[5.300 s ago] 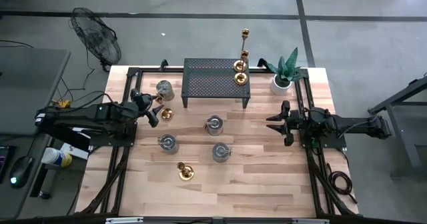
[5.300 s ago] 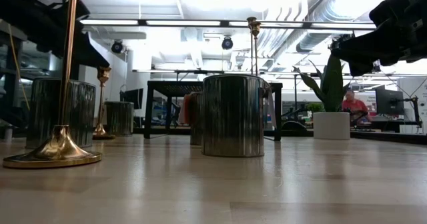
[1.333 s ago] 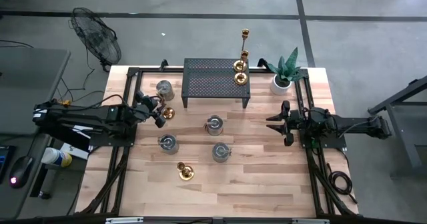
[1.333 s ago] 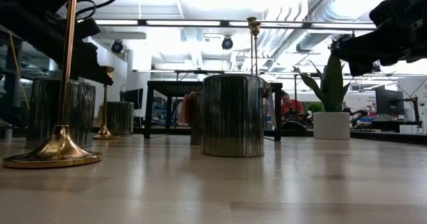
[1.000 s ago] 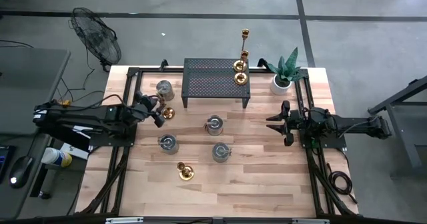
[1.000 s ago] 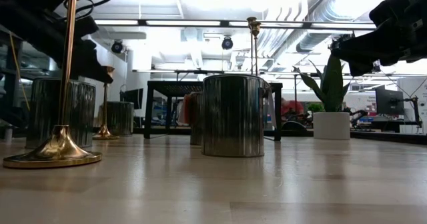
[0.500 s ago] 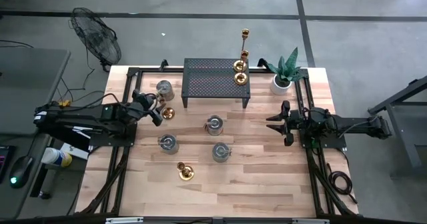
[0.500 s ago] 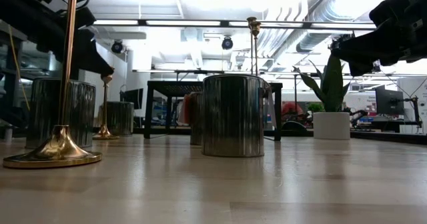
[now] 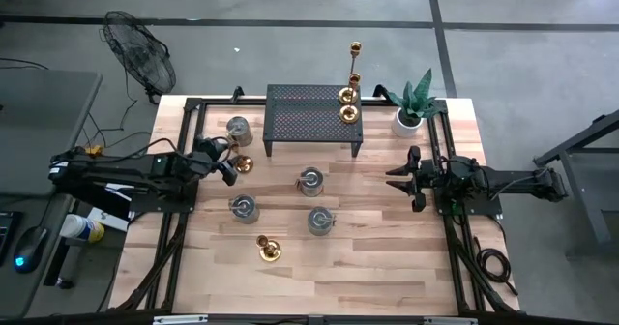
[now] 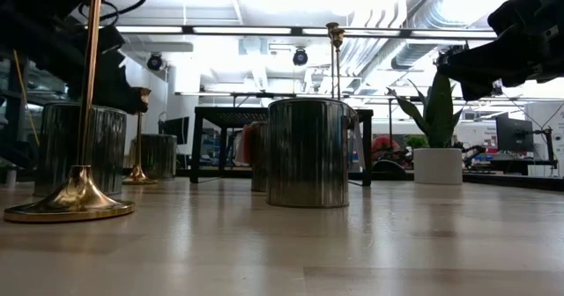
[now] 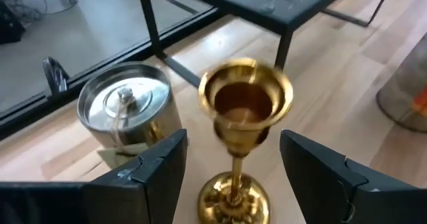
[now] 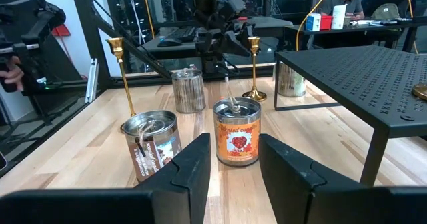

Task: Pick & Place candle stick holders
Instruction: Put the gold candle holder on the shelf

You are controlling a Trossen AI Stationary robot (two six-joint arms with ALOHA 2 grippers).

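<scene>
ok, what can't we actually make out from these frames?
- Left gripper: open, straddling the candle stick holder; that view is blurred, so whether a finger touches the stem can't be told.
- Shelf holders: the high view looks straight down, so their heights are unreadable.
- Low view: front tin hides whatever stands behind it.

Left gripper (image 9: pixel 228 167) beside brass candlestick (image 9: pixel 243 163)

Left arm: I see it stretched in from the left edge of the surface, low and near level.
Left pincer (image 9: pixel 226 166): fingers (image 11: pixel 143 177) spread apart, gripping nothing.
Right arm: parked along the right side, reaching inward.
Right pincer (image 9: pixel 407 182): fingers (image 12: pixel 180 177) parted, holding nothing.
</scene>
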